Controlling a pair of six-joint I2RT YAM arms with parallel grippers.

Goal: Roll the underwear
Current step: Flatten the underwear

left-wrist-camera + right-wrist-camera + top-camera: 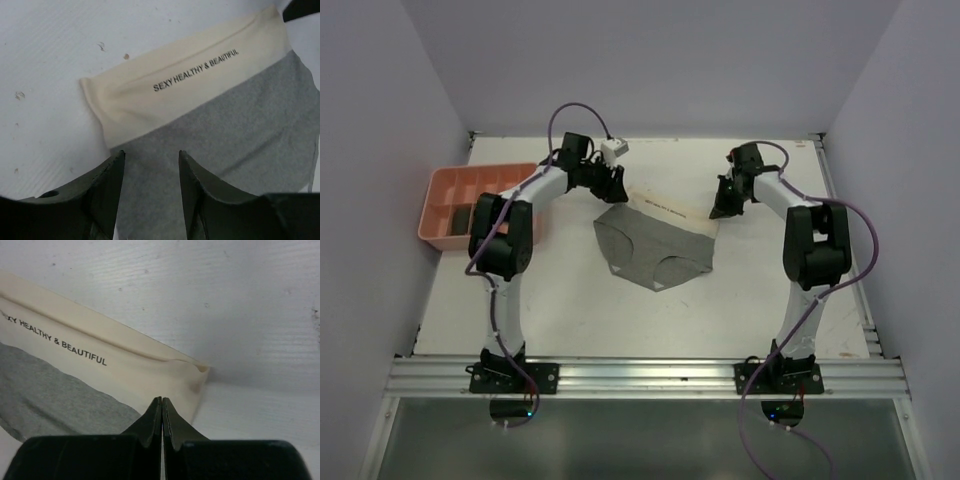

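One grey underwear (655,250) with a cream waistband (670,208) printed with black text lies flat and unrolled mid-table. My left gripper (613,190) is open and empty just above the waistband's left end. In the left wrist view its jaws (151,152) hang over the grey cloth (240,130) below the waistband (190,75). My right gripper (720,208) is at the waistband's right end. In the right wrist view it (161,399) is shut, its tips over the cream band (125,375), with no cloth visible between them.
A pink compartment tray (470,172) stands at the far left. A dark rolled piece (458,218) sits in its near compartment. White walls close in the table on three sides. A metal rail (640,375) runs along the near edge.
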